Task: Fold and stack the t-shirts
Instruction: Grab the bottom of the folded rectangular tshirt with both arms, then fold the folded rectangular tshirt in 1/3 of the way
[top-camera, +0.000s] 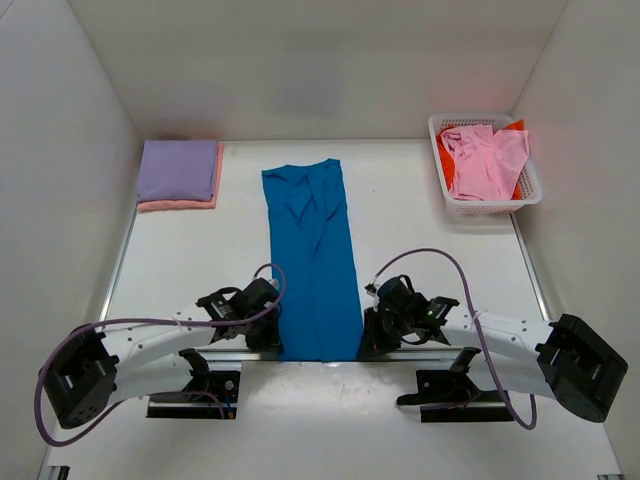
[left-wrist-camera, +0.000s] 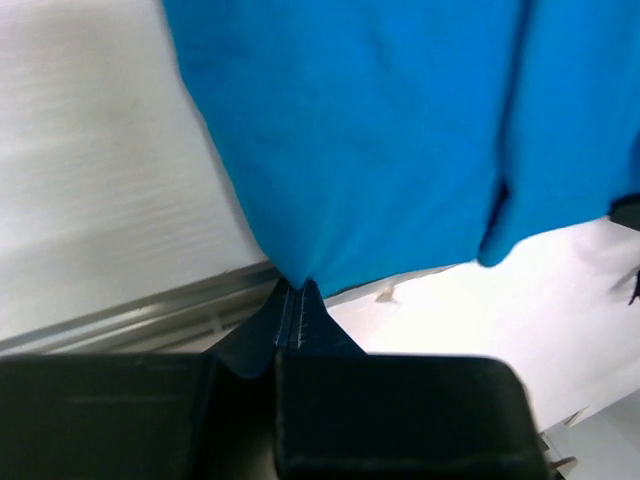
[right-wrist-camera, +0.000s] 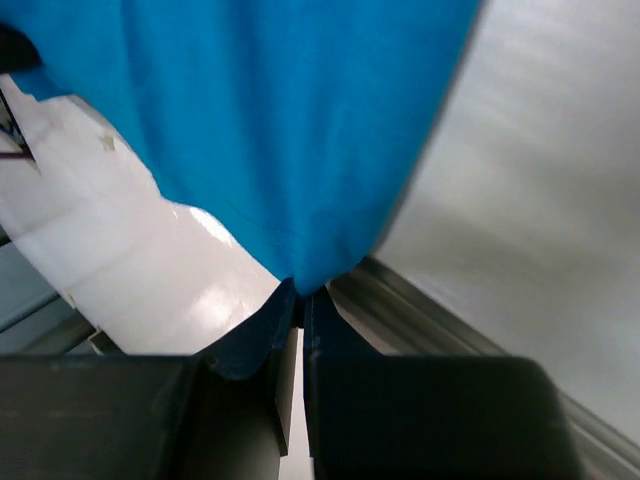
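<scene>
Two garments are already sitting finished in the far left corner of the bench (top-camera: 420, 240): a folded lavender t-shirt (top-camera: 178, 168) is lying on top of a folded salmon t-shirt (top-camera: 176, 204), whose edge is peeking out along the near side. Over at the far right, the white mesh basket (top-camera: 487, 208) is holding a crumpled pink t-shirt (top-camera: 487, 160) and a bit of orange-red t-shirt (top-camera: 516, 127), so by my reckoning two are waiting to be folded. In the middle, the bright blue t-shirt (top-camera: 312, 262) is lying as a narrow strip, sides apparently folded in, with its long axis running straight away from the arms. The creased, collar-looking end is pointing to the far wall and the other end is hanging just over the near bench edge. The left end effector (left-wrist-camera: 295, 300) is pinching the near left corner of that end, jaws closed tight on the cloth, and the right end effector (right-wrist-camera: 300, 300) is doing the same at the near right corner. Crosswise folds and stacking are yet to come.
</scene>
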